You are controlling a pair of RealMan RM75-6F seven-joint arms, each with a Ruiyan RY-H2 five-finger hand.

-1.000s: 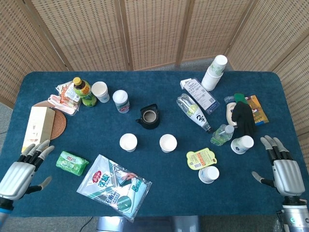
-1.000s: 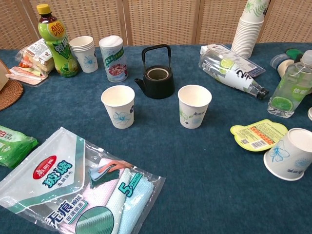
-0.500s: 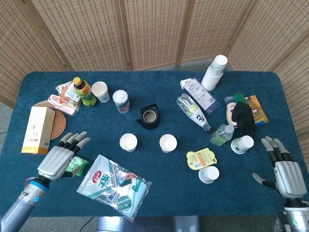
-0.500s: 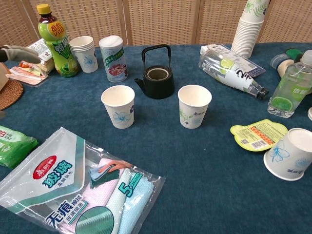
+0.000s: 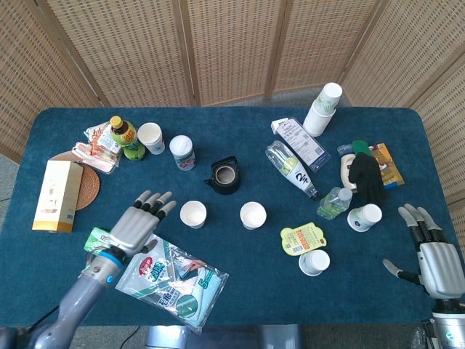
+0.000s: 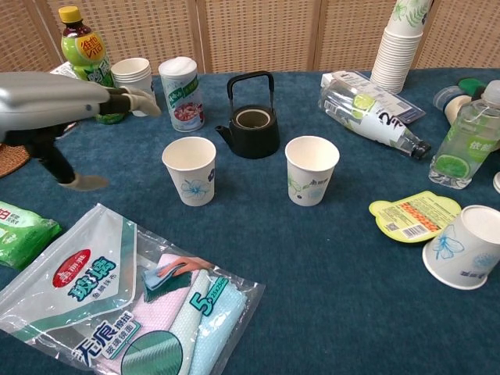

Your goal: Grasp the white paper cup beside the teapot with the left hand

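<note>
Head view: my left hand [image 5: 138, 224] hovers over the blue table [image 5: 240, 291], fingers spread and holding nothing, partly covering the green packet [image 5: 96, 238] beneath it. The white paper cup [image 5: 193, 214] stands upright just to the right of my fingertips, not touching them, in front of the black teapot [image 5: 223, 176]. My right hand [image 5: 434, 262] hovers spread at the table's right edge, its wrist cut off by the frame.

Chest view: my left hand [image 6: 58, 105] enters from the left, cropped at the edge, fingers extended above the cloth. The cup [image 6: 190, 170] sits near it to the right, apart. My right hand does not show here.
</note>
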